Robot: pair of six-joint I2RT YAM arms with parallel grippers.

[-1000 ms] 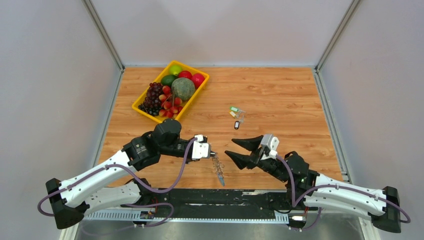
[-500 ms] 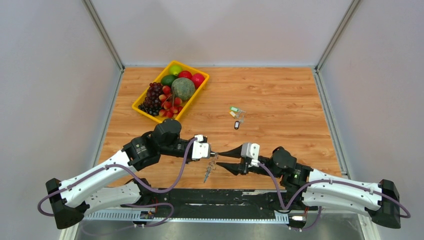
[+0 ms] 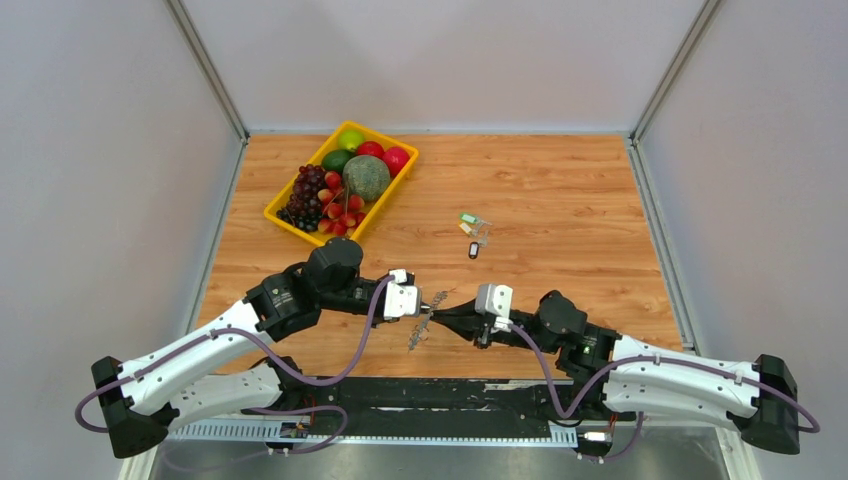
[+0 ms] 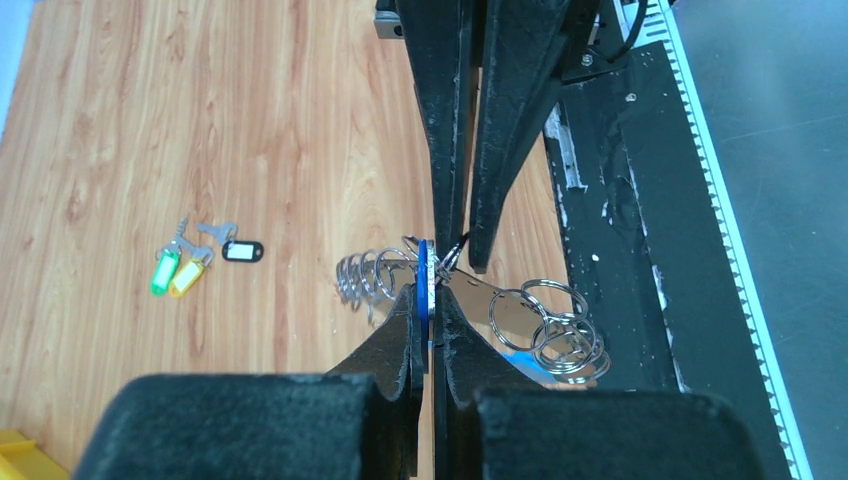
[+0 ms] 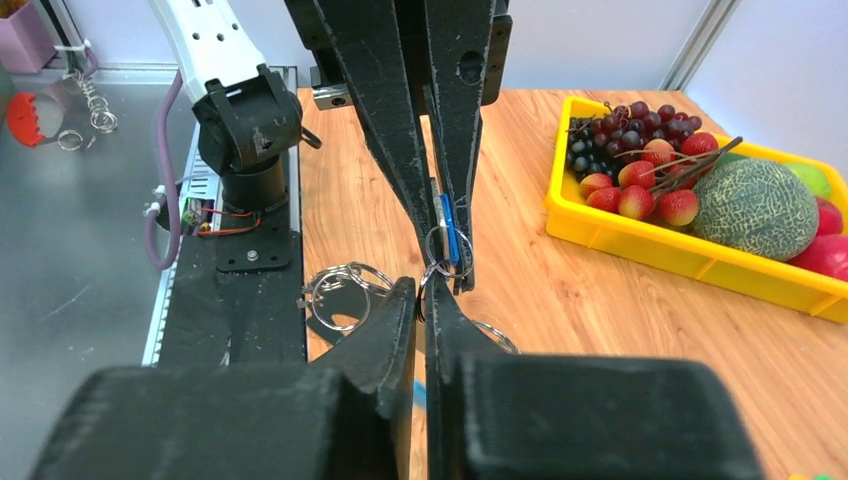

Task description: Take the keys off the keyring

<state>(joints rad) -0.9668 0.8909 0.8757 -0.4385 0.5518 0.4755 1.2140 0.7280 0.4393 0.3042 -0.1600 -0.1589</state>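
Observation:
The keyring (image 3: 418, 332), a chain of silver rings with a blue section (image 4: 424, 268), hangs between both grippers well above the table's near edge. My left gripper (image 3: 428, 300) (image 4: 428, 292) is shut on the blue section. My right gripper (image 3: 441, 312) (image 5: 421, 285) faces it tip to tip and is shut on a thin silver ring (image 5: 445, 248) right beside the blue section. Loose ring clusters (image 4: 556, 326) (image 4: 368, 275) dangle on either side. Three keys with green (image 4: 162, 273), yellow (image 4: 185, 276) and black (image 4: 241, 250) tags lie apart on the wood (image 3: 472, 232).
A yellow fruit tray (image 3: 290, 215) with grapes, a melon and other fruit stands at the back left. The black base rail (image 3: 440, 395) runs along the near edge under the grippers. Grey walls close in the table.
My right gripper moved left up to the left gripper and closed its open jaws on a ring. The dangling rings swung left. The left arm stayed still.

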